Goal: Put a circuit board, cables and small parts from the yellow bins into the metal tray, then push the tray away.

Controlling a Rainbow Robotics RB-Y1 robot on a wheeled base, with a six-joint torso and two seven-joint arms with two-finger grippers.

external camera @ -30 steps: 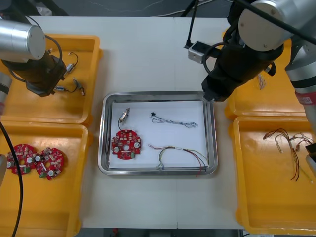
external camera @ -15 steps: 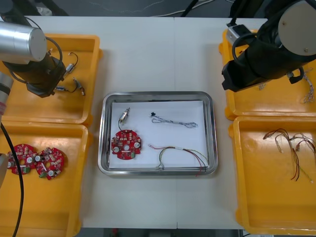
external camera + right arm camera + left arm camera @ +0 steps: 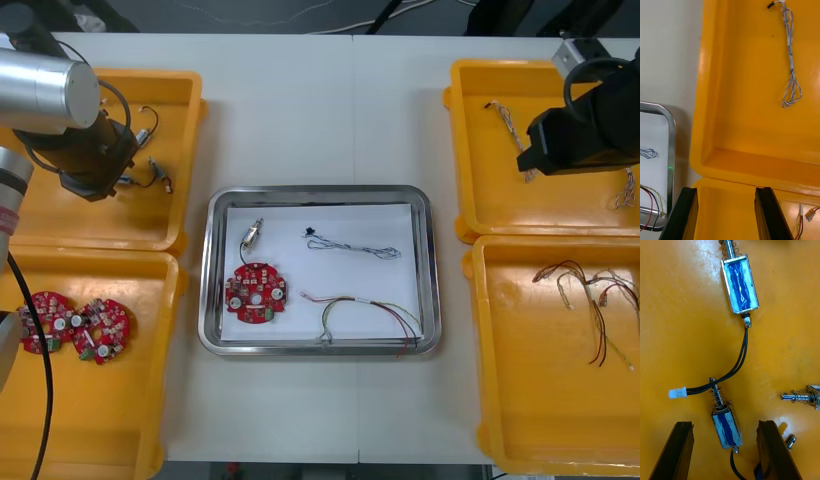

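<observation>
Yellow bins (image 3: 520, 205) flank the metal tray (image 3: 320, 190), open table (image 3: 300, 110) between; left tool (image 3: 726, 423), right tool (image 3: 726, 189) gape above the far pair.

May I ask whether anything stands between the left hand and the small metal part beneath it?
Nothing visible does: the left hand hangs open over the small metal part in the yellow bin, fingers flanking it.

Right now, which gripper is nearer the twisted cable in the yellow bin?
Right. The right gripper hovers over the bin holding the cable; the left gripper is across the table.
</observation>
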